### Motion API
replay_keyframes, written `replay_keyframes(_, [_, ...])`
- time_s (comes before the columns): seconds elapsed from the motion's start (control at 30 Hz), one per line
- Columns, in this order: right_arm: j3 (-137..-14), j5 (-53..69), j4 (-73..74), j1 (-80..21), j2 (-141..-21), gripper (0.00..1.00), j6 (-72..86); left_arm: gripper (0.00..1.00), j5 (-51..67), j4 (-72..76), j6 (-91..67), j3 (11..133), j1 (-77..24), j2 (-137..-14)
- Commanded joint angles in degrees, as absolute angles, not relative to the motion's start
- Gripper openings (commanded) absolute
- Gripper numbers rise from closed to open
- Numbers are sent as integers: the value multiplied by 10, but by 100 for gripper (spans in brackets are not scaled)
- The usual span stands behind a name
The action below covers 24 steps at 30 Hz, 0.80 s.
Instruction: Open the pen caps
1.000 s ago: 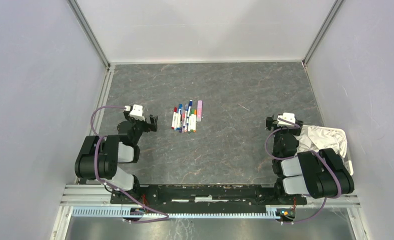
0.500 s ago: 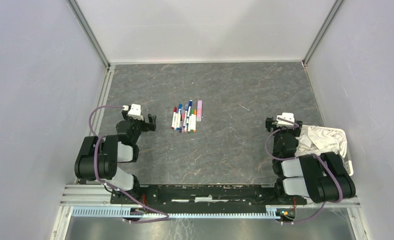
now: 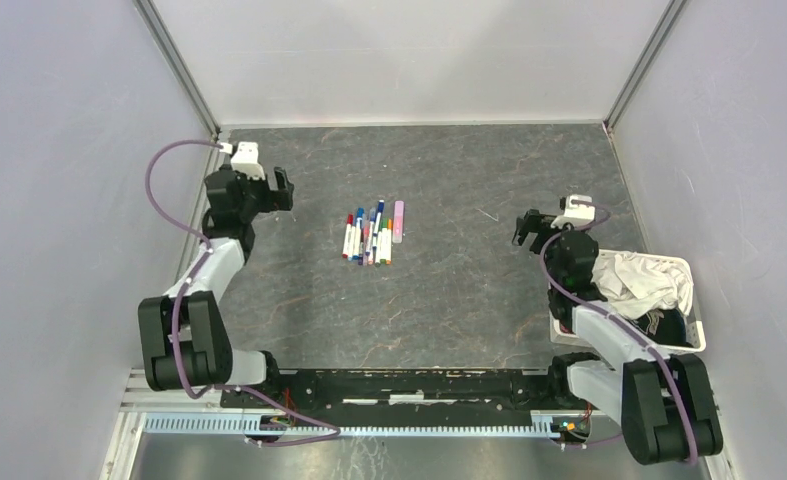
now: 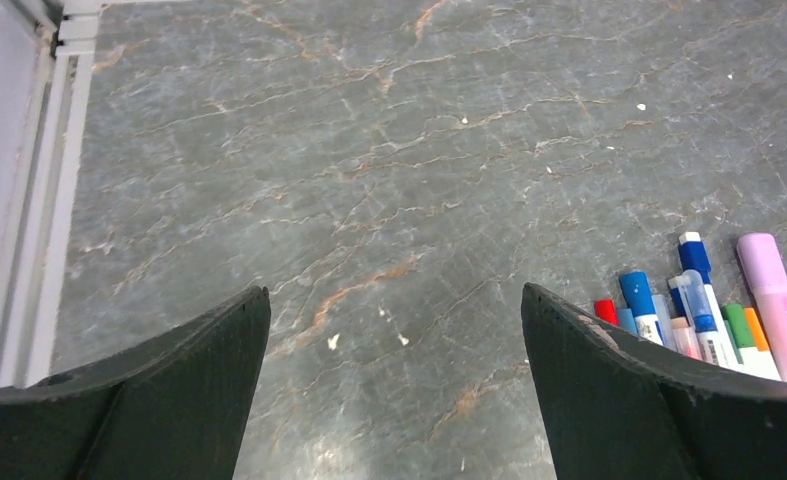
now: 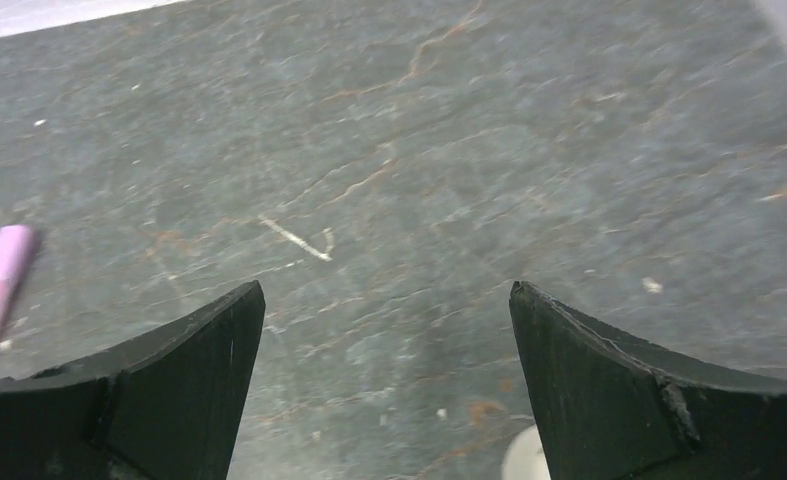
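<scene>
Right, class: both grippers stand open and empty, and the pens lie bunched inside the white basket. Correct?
No: the top external view shows the pens bunched on the table, outside the white basket. The left gripper and right gripper do stand open and empty.

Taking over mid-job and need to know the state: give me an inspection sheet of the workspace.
Surface: dark marbled table, small white specks.
Job's things: pens bunched side by side mid-table; caps look on; none held.
Clutter: white basket with crumpled cloth at right edge.
Grippers: left gripper and right gripper open, empty, either side of pens.
Cables: purple cables looped along both arms, clear of pens.
Surroundings: pale walls, metal frame.
</scene>
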<state>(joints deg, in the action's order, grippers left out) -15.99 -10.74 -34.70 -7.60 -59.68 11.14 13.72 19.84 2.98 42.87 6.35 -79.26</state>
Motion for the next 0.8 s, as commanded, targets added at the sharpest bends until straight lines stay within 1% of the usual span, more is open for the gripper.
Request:
replay_keyframes(0.0, [-232, 41, -275, -77, -637, 98, 206, 100, 162, -46, 40, 527, 89, -765])
replay_keyframes(0.03, [-250, 52, -265, -92, -653, 98, 200, 100, 165, -87, 47, 553, 91, -767])
replay_keyframes(0.07, [-281, 16, -231, -114, -670, 98, 190, 100, 173, -125, 59, 577, 93, -770])
replay_keyframes(0.13, [-341, -41, -176, -177, -711, 98, 161, 96, 201, -182, 79, 610, 96, -771])
replay_keyframes(0.23, [-435, -113, -109, -255, -780, 98, 144, 94, 209, -210, 82, 622, 100, -753])
replay_keyframes(0.33, [-506, -151, -79, -316, -851, 98, 147, 95, 211, -218, 88, 623, 100, -734])
replay_keyframes(0.37, [-531, -163, -69, -329, -878, 98, 151, 99, 207, -223, 89, 626, 100, -732])
replay_keyframes(0.43, [-581, -189, -52, -357, -928, 98, 155, 100, 205, -239, 91, 632, 100, -731])
replay_keyframes(0.57, [-677, -212, -24, -401, -1020, 88, 153, 100, 200, -252, 100, 636, 100, -734])
replay_keyframes(0.7, [-749, -215, -7, -418, -1096, 69, 159, 100, 205, -277, 110, 650, 100, -743])
replay_keyframes(0.77, [-773, -211, -2, -419, -1124, 62, 164, 100, 210, -294, 114, 662, 100, -752])
